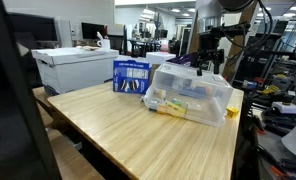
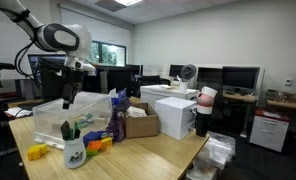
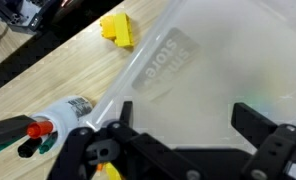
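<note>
My gripper [image 3: 183, 128] stands open over the frosted lid of a clear plastic storage bin [image 3: 203, 70], with nothing between its fingers. Both exterior views show the gripper [image 1: 210, 60] [image 2: 70, 97] hanging a little above the bin [image 1: 193, 95] [image 2: 58, 117], not touching it. The bin holds coloured items that show dimly through its walls. Beside the bin on the wooden table [image 3: 58, 70] lie a yellow block [image 3: 117, 30] [image 2: 36, 152] and a white cup of markers [image 3: 66, 113] [image 2: 75, 150].
A blue box [image 1: 130, 75] stands behind the bin. A purple bag [image 2: 118, 122], a cardboard box [image 2: 141, 122] and a white box [image 2: 176, 115] crowd one end of the table [image 1: 118, 130]. A white cabinet [image 1: 73, 68] and office desks surround it.
</note>
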